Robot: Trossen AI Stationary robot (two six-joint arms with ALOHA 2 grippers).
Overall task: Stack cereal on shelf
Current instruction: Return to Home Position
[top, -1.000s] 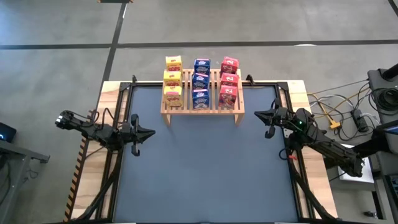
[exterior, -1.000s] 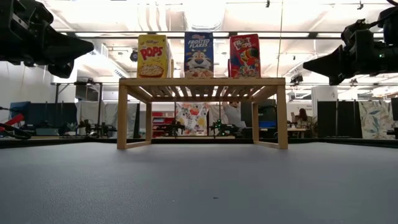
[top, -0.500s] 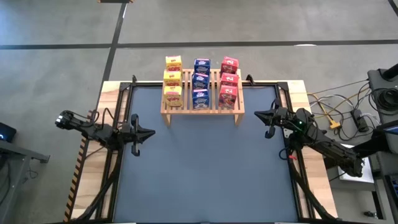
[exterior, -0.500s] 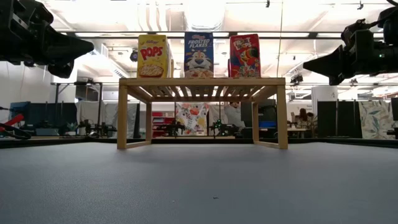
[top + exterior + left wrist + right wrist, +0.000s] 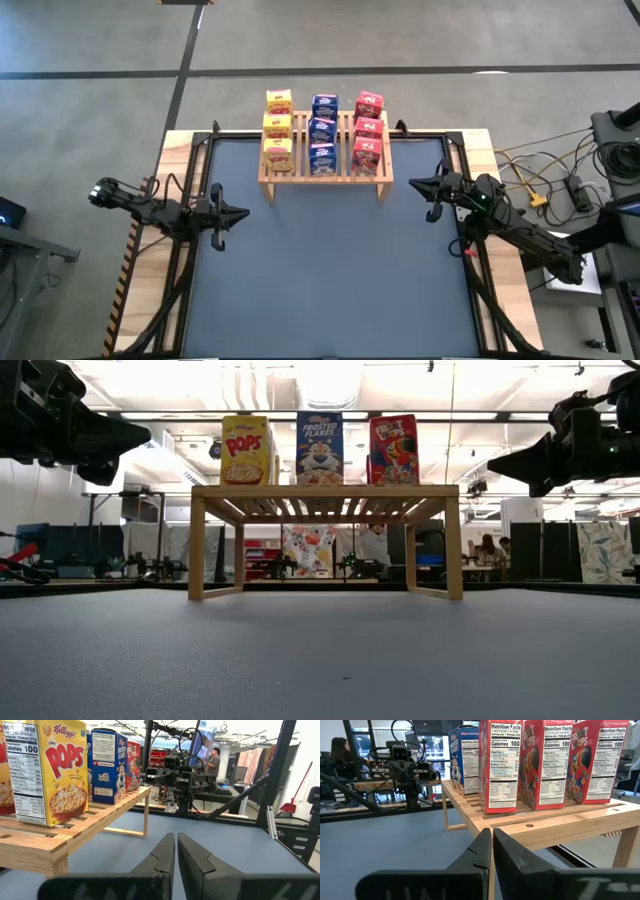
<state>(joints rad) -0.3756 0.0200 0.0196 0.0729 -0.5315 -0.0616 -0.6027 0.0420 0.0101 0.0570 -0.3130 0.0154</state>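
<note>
The wooden slatted shelf stands on its side legs at the table's far edge. On its top stand upright three yellow cereal boxes, three blue ones and three red ones, each colour in a row running from near to far. My left gripper is shut and empty above the table's left edge, in front of the shelf's left end. My right gripper is shut and empty above the right edge, beside the shelf's right end. The wrist views show the yellow boxes and the red boxes.
The dark blue mat covers the table in front of the shelf. A black frame runs round the table's edges. Cables and gear lie off the table's right side. A person stands far off in the room.
</note>
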